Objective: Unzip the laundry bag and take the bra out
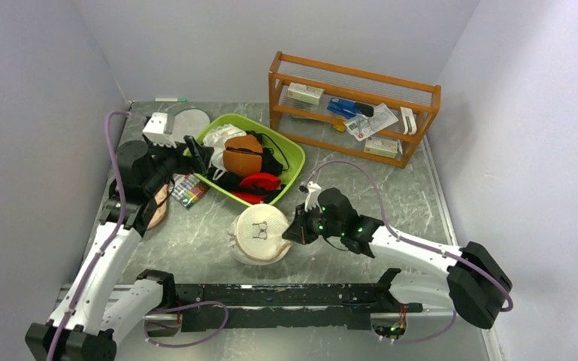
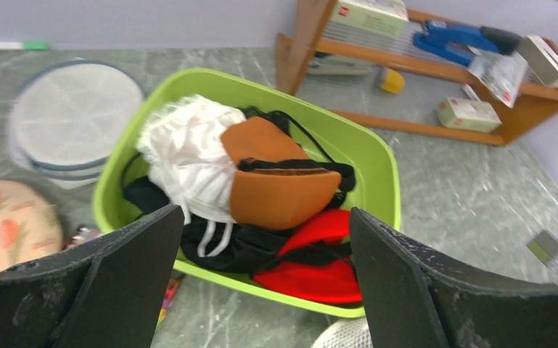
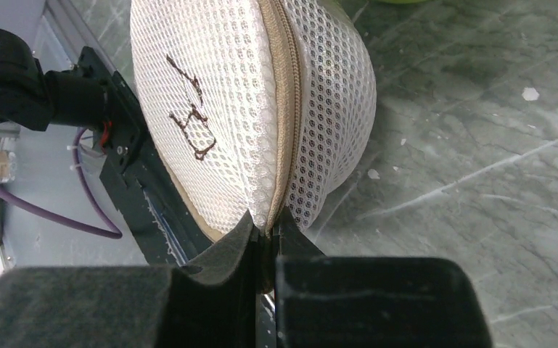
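The laundry bag (image 1: 259, 232), a round white mesh drum with a cream lid and a black squiggle, sits at the table's near middle. In the right wrist view the laundry bag (image 3: 218, 109) stands on edge in the picture, and its beige zip band (image 3: 284, 94) looks closed. My right gripper (image 1: 293, 229) is shut on the bag's right edge, its jaws pinching the zip seam (image 3: 268, 228). My left gripper (image 1: 199, 154) is open and empty, held above the green basket's left side (image 2: 265, 217). No dark maroon bra shows in any view.
The green basket (image 1: 292, 154) holds an orange-brown cup (image 2: 276, 174), a bright red garment (image 2: 319, 268), and white and black clothes. A flat white-grey disc (image 1: 190, 120) lies back left. A wooden rack (image 1: 353, 105) stands at the back right. A box of crayons (image 1: 188, 192) lies by the left arm.
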